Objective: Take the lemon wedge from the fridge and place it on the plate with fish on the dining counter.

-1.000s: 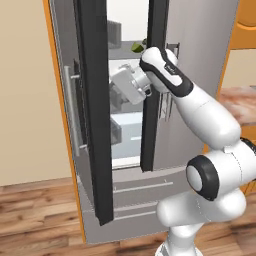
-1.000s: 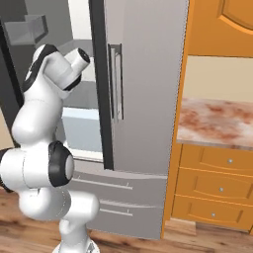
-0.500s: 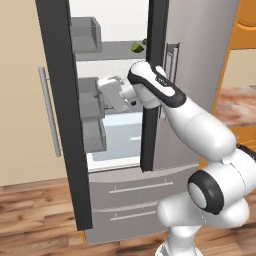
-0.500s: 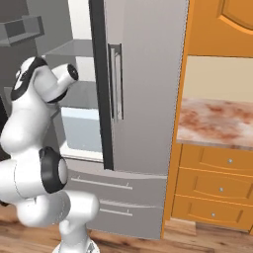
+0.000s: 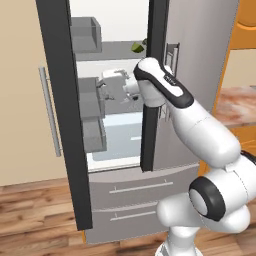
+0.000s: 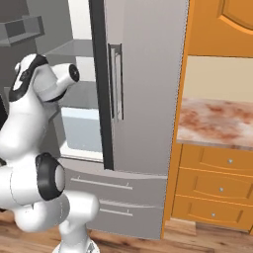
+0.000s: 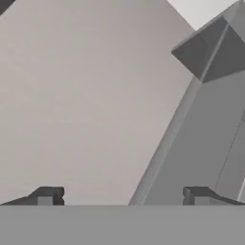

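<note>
Simulated kitchen, arm reaching into the fridge [image 5: 200, 45], whose left door stands swung wide while the right door is shut. The hand [image 5: 102, 92] lies inside the white interior at the level of the middle shelf, beside the grey door bins, and its fingers [image 7: 45, 196] stand spread wide with nothing between them. The hand view looks along grey interior walls and a bin corner; no wedge appears there.

The lemon wedge [image 5: 137, 47] rests on the upper shelf, at its right end, close against the black edge of the shut door. It sits above the hand and to its right, apart from it. Beside it a darker green speck touches or nearly touches it; which is unclear.

Step in hand, as judged: bringing the hand to the wedge. To do this well, the hand should rise clear of the shelf front, turn toward the right end of the upper shelf, and come in with the fingers straddling the wedge, keeping off the door edge and the darker lump.

The wedge is too small here to read its long axis or which way its tip points; the pinch direction is best settled once the hand camera faces it.

The dining counter [image 6: 217, 121] lies to the right of the fridge.
</note>
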